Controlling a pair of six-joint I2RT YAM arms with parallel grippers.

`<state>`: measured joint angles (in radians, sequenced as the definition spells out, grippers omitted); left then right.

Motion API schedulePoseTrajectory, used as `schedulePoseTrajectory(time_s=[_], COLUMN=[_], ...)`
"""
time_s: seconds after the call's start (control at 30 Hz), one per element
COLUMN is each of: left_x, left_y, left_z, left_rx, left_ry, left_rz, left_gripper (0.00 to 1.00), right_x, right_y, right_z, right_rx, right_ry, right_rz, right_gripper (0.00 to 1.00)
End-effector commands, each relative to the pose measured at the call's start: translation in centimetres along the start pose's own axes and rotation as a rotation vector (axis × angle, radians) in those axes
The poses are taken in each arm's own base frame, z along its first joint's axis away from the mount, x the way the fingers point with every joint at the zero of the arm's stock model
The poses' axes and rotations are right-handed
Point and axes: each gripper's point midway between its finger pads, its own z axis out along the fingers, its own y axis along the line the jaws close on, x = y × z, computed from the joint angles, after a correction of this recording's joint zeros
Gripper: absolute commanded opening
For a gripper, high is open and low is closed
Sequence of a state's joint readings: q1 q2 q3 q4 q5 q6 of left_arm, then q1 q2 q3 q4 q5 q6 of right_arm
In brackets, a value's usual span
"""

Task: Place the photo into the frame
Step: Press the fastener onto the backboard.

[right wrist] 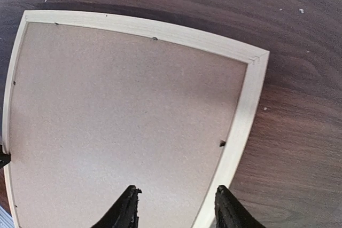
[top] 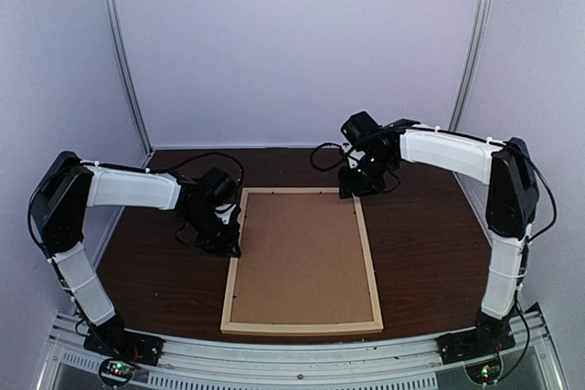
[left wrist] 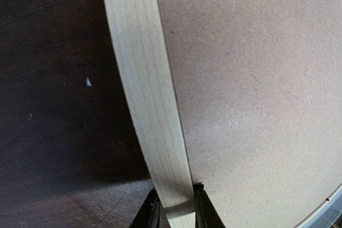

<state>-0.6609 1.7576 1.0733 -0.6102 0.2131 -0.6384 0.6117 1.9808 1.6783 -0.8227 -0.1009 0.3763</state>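
Frame (top: 302,327) flat at table (top: 430,253) centre from above, brown board (top: 302,258) filling it; left gripper (top: 228,244) at 9 o'clock edge, right gripper (top: 356,187) over 1 o'clock corner.
Left wrist: jaws pinch wood strip, fingers (left wrist: 206,214) mostly cropped.
Right wrist: jaws half open, empty, above board.

The frame (top: 303,327) is pale natural wood; inside it, a plain brown board (top: 302,258); around it, dark wood-grain worktop (top: 420,244).
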Motion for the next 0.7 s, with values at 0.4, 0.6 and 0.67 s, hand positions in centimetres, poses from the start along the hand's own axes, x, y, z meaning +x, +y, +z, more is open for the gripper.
schedulePoseTrajectory(time_s=[0.4, 0.6, 0.67], left_x=[1.4, 1.6, 1.6], left_y=[-0.4, -0.2, -0.2], left_z=[0.9, 1.1, 1.1], left_rx=[0.005, -0.001, -0.003], left_ry=[0.059, 0.068, 0.07], left_rz=[0.053, 0.054, 0.052], left_gripper=[0.15, 0.15, 0.15], right_x=[9.5, 11.7, 12.0], right_y=[-4.2, -4.7, -4.6], right_z=[-0.5, 0.9, 1.1], right_rx=[0.144, 0.148, 0.148], right_ry=[0.162, 0.2, 0.208], right_rz=[-0.005, 0.013, 0.013], right_gripper=[0.49, 0.48, 0.48])
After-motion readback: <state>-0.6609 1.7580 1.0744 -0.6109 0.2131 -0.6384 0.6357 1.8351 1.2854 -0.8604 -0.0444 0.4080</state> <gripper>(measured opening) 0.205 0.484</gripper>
